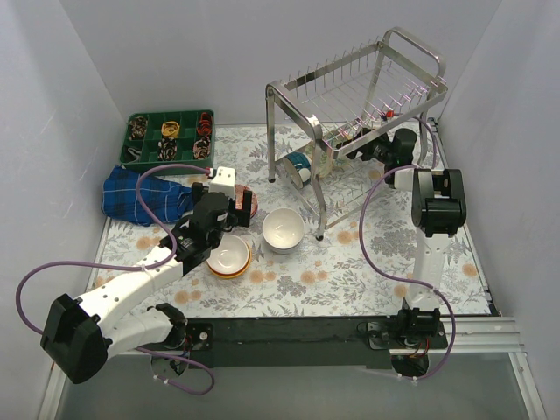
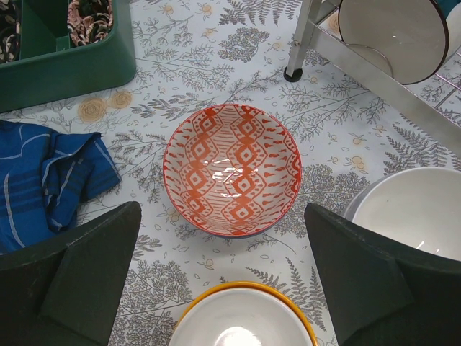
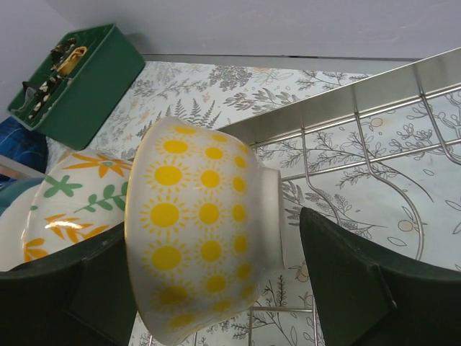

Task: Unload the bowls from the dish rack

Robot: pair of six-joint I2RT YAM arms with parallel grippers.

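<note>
Inside the lower tier of the dish rack (image 3: 403, 79), the right gripper (image 3: 212, 227) is straddling the sun-patterned bowl (image 3: 180, 173) with its jaws spread, a gap showing beside one jaw. On the table (image 2: 346, 144), the red-white bowl (image 2: 232, 169) is lying directly below the left gripper (image 2: 220, 216), which is hanging wide open.

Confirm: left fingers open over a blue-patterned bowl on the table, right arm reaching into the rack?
No: the bowl under the open left fingers is red and white, not blue; the left wrist view shows it. It is on the table, and the right arm reaches into the dish rack.
</note>
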